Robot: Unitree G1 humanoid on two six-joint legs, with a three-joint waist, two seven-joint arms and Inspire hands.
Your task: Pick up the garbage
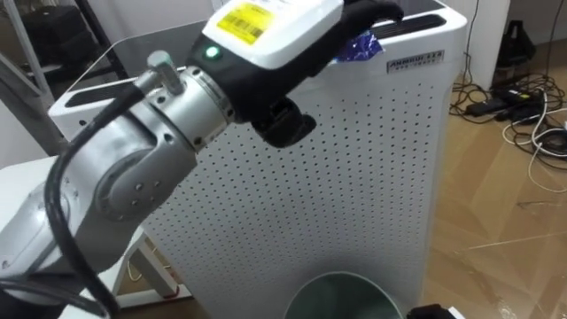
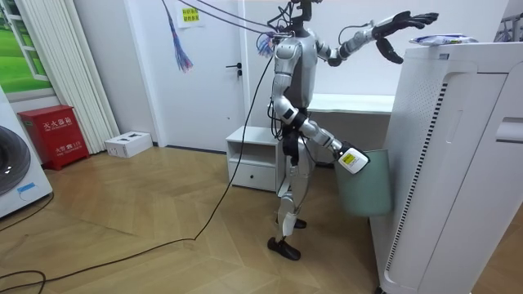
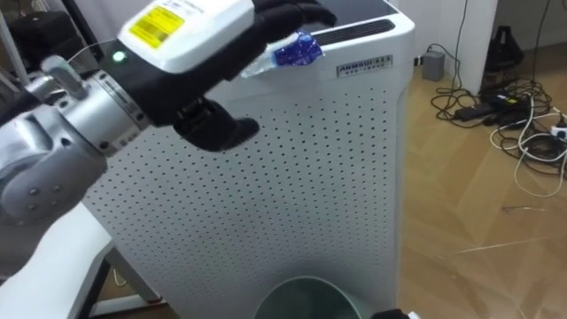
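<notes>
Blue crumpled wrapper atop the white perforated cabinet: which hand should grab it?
Left. The left hand is open beside the blue crumpled wrapper; the right hand is low by the grey-green bin.

We saw the left hand (image 1: pixel 275 40) as black, capped by a white back plate with a yellow label and a green light. The right hand (image 2: pixel 353 160) wore the same plate. The forearm was brushed silver, with a round metal stud and a thick black cable.

Left hand (image 1: pixel 275 31) showing glossy white plastic shell over matt black fingers (image 1: pixel 376 11), crinkled shiny blue wrapper (image 1: pixel 359 46) lying near them, matt white perforated purifier (image 1: pixel 337 177) standing below, glossy wood floor (image 1: pixel 505 221) gleaming right of it
</notes>
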